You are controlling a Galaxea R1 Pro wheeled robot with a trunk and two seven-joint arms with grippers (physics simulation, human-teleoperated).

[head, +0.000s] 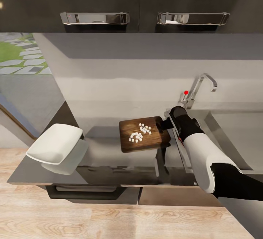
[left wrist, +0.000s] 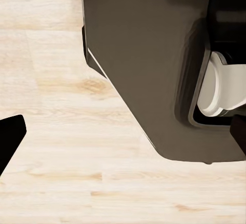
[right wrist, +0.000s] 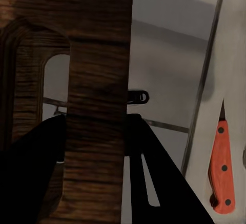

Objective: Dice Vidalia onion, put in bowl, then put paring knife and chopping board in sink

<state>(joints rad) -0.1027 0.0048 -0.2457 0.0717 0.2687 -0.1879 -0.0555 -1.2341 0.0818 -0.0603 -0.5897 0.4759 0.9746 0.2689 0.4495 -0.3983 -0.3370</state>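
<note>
The dark wooden chopping board (head: 144, 134) lies over the grey countertop (head: 106, 169), just left of the sink (head: 233, 137). Small white cubes of diced Vidalia onion (head: 140, 132) sit on it. My right gripper (head: 166, 124) is shut on the board's right end. In the right wrist view the board's edge (right wrist: 97, 80) stands between the black fingers (right wrist: 154, 183). The paring knife (right wrist: 223, 167), orange-red handle showing, lies on the pale metal beside the board. The white bowl (head: 54, 143) rests at the countertop's left end. My left gripper (left wrist: 123, 137) hangs open over the wood floor.
The chrome tap (head: 199, 85) with its red knob (head: 186, 92) rises behind the sink's left corner. Dark upper cabinets (head: 131, 2) with metal handles hang overhead. Bare counter lies between bowl and board. The robot's dark base (left wrist: 154, 70) shows in the left wrist view.
</note>
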